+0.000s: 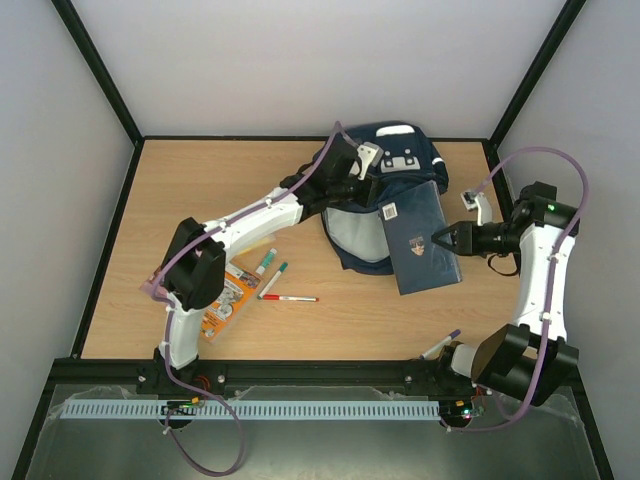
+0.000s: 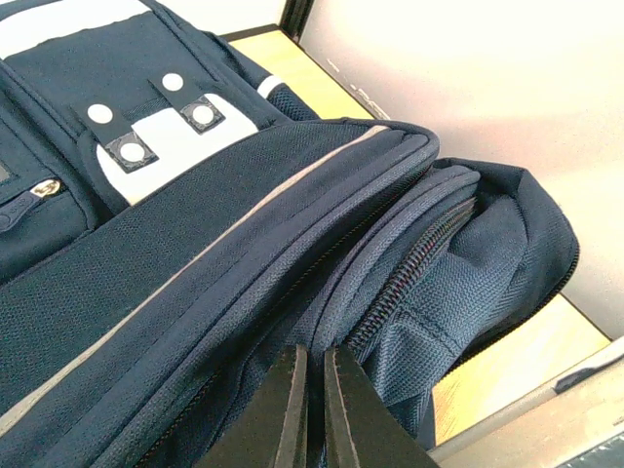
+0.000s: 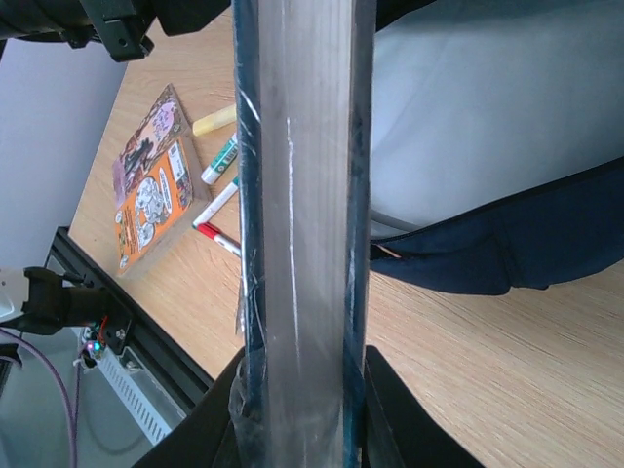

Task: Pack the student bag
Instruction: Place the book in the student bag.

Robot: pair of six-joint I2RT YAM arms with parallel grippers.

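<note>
The navy student bag lies at the back middle of the table, its main pocket gaping with the grey lining showing. My left gripper is shut on the bag's fabric edge by the zip and holds the opening. My right gripper is shut on the flat dark-blue notebook, held by its right edge over the bag's right side. In the right wrist view the notebook's edge stands between my fingers.
An orange comic book lies under the left arm, with a yellow highlighter, green-capped markers and a red pen beside it. Another pen lies near the right arm's base. Walls enclose the table.
</note>
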